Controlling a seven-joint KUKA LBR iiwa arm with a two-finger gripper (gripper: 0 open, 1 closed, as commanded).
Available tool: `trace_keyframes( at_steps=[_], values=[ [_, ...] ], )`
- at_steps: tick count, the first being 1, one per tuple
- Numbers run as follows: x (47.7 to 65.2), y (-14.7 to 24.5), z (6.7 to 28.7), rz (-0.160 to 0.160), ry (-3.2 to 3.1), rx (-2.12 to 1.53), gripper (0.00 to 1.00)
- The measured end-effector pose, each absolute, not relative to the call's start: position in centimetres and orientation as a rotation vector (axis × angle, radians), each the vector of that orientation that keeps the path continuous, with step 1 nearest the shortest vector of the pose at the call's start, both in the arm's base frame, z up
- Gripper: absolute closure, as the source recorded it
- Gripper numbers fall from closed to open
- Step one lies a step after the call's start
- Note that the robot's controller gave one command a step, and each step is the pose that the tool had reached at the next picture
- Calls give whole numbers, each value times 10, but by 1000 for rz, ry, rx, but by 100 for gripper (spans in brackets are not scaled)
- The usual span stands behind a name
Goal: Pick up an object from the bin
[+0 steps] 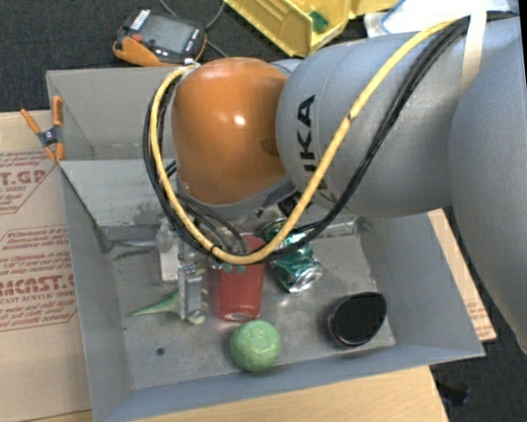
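Grey metal walls slope down to the scuffed floor of the bin [96,223], which I see from above. From the right of the frame the big grey arm [404,125] reaches in. Its glossy orange cover [227,130] sits over the upper middle of the bin, with yellow and black cables [161,169] looping around it.

Below the cover, the gripper [192,302] hangs low at the left centre of the floor. Its tip is down near the metal. From this angle I cannot tell whether the claw is apart or together, and I see nothing clamped in it.

Just to the gripper's right, almost touching it, stands a red cylinder [239,294], perhaps a cup. On the gripper's left lies a slim green sliver [157,307], pointing towards the left wall; I cannot make out what it is.

A crushed green can [295,266] lies just right of the red cylinder, partly under the arm. A speckled green ball [255,345] rests near the bottom wall, just below the cylinder. A black round lid [357,319] sits in the lower right of the bin, apart from the rest.
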State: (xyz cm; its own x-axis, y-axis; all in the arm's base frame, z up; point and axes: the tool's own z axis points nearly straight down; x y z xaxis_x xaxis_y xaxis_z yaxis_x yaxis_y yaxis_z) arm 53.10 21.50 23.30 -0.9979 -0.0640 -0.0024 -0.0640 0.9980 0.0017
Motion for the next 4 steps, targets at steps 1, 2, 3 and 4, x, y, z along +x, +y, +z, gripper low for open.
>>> trace_keyframes(
  at_steps=[1, 2, 3, 4],
  values=[
    [541, 177, 137, 3, 3133, -200, 0],
    [546, 172, 134, 12, 3126, -122, 0],
    [535, 182, 251, 6, 3128, -223, 0],
    [546, 140, 290, 9, 3135, -26, 100]
  ],
)
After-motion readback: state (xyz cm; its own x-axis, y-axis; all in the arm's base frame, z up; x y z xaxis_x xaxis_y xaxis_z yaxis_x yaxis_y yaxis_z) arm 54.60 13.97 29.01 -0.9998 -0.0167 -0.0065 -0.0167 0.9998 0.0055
